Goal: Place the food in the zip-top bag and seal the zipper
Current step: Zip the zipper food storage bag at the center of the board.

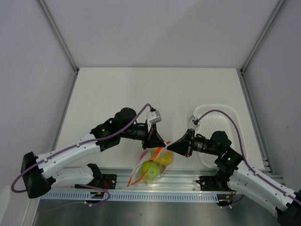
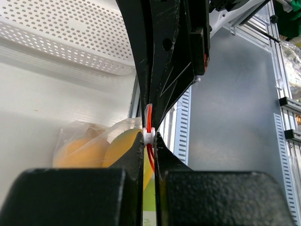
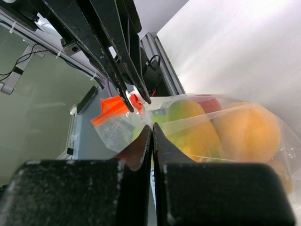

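Note:
The zip-top bag [image 1: 151,168] hangs between my two grippers over the table's near edge, a green fruit [image 1: 149,170] and a yellow one [image 1: 165,158] inside it. My left gripper [image 1: 161,145] is shut on the white slider [image 2: 148,136] of the orange-red zipper [image 2: 150,157]. In the right wrist view my right gripper [image 3: 152,126] is shut on the clear bag film [image 3: 202,117] just below the zipper [image 3: 110,109]. Behind that film lie the food pieces: a yellow-green fruit [image 3: 190,123], an orange one [image 3: 247,133] and a red piece [image 3: 208,101].
A white perforated tray [image 1: 221,113] stands at the right of the table, close behind my right arm, and also shows in the left wrist view [image 2: 61,33]. A slotted metal rail [image 1: 188,181] runs along the near edge under the bag.

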`<move>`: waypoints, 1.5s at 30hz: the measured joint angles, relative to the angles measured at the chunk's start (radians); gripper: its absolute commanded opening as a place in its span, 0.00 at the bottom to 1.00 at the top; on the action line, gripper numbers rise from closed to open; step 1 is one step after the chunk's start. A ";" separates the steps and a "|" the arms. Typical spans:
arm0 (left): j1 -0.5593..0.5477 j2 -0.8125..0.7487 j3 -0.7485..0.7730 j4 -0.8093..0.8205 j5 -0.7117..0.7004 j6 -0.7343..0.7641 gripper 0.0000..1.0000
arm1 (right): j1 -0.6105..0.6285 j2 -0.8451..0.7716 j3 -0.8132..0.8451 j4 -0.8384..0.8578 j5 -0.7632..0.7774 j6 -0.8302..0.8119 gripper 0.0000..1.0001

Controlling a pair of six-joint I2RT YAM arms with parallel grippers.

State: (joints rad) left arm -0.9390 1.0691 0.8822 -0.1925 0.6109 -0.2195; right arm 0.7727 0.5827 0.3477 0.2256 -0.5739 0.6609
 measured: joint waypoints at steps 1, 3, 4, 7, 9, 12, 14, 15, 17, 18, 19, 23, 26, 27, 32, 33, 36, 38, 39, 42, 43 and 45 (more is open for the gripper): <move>0.000 -0.004 -0.003 -0.003 -0.002 0.000 0.01 | -0.002 -0.001 -0.002 0.004 0.000 0.002 0.00; 0.000 -0.014 -0.004 -0.012 -0.005 0.000 0.01 | -0.005 0.001 -0.003 0.011 -0.012 0.002 0.00; 0.000 -0.018 -0.005 -0.015 -0.004 0.000 0.00 | -0.006 0.004 -0.003 0.014 -0.020 -0.001 0.00; 0.000 -0.024 -0.005 -0.023 0.003 0.000 0.01 | -0.010 0.030 0.016 0.003 -0.064 -0.034 0.06; 0.000 -0.024 -0.005 -0.029 0.006 0.000 0.01 | -0.011 0.055 0.061 -0.061 -0.079 -0.078 0.13; 0.000 -0.024 -0.005 -0.035 0.021 0.000 0.01 | -0.012 0.097 0.168 -0.203 -0.093 -0.172 0.16; 0.000 -0.022 -0.005 -0.034 0.029 -0.001 0.01 | -0.012 0.134 0.257 -0.295 -0.095 -0.241 0.15; 0.000 -0.021 -0.005 -0.034 0.031 -0.001 0.00 | -0.012 0.150 0.293 -0.328 -0.097 -0.269 0.11; 0.000 -0.018 -0.005 -0.034 0.041 -0.001 0.01 | -0.012 0.191 0.372 -0.396 -0.099 -0.333 0.09; 0.000 -0.016 -0.005 -0.034 0.046 -0.001 0.01 | -0.012 0.209 0.399 -0.425 -0.104 -0.359 0.08; 0.000 -0.016 -0.005 -0.034 0.048 -0.001 0.01 | -0.013 0.223 0.417 -0.443 -0.109 -0.377 0.09; 0.000 -0.014 -0.005 -0.044 0.051 -0.001 0.01 | -0.014 0.286 0.459 -0.512 -0.131 -0.436 0.09; 0.000 -0.013 -0.005 -0.058 0.054 -0.001 0.01 | -0.014 0.309 0.476 -0.552 -0.135 -0.460 0.11; 0.000 -0.013 -0.005 -0.059 0.056 -0.001 0.01 | -0.015 0.309 0.481 -0.567 -0.134 -0.466 0.13; 0.000 -0.013 -0.005 -0.058 0.058 0.000 0.01 | -0.017 0.286 0.509 -0.650 -0.128 -0.498 0.23; 0.000 -0.013 -0.005 -0.058 0.059 0.000 0.01 | -0.017 0.279 0.513 -0.667 -0.133 -0.502 0.25; 0.000 -0.013 -0.005 -0.058 0.063 0.000 0.01 | -0.017 0.274 0.527 -0.713 -0.159 -0.525 0.27; 0.000 -0.013 -0.005 -0.058 0.065 0.001 0.01 | -0.017 0.282 0.534 -0.739 -0.184 -0.536 0.27; 0.000 -0.013 -0.005 -0.057 0.065 0.001 0.00 | -0.017 0.289 0.537 -0.750 -0.198 -0.541 0.26; 0.000 -0.013 -0.005 -0.057 0.066 0.001 0.01 | -0.015 0.322 0.545 -0.767 -0.227 -0.550 0.24; 0.000 -0.013 -0.005 -0.057 0.066 0.001 0.01 | -0.012 0.332 0.545 -0.770 -0.232 -0.550 0.23; 0.000 -0.013 -0.005 -0.057 0.066 0.001 0.01 | -0.008 0.345 0.545 -0.774 -0.237 -0.550 0.23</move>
State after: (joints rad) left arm -0.9390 1.0557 0.8776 -0.2493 0.6765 -0.2188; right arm 0.7647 0.9279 0.8925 -0.5484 -0.8112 0.1108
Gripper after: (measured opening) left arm 0.036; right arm 0.237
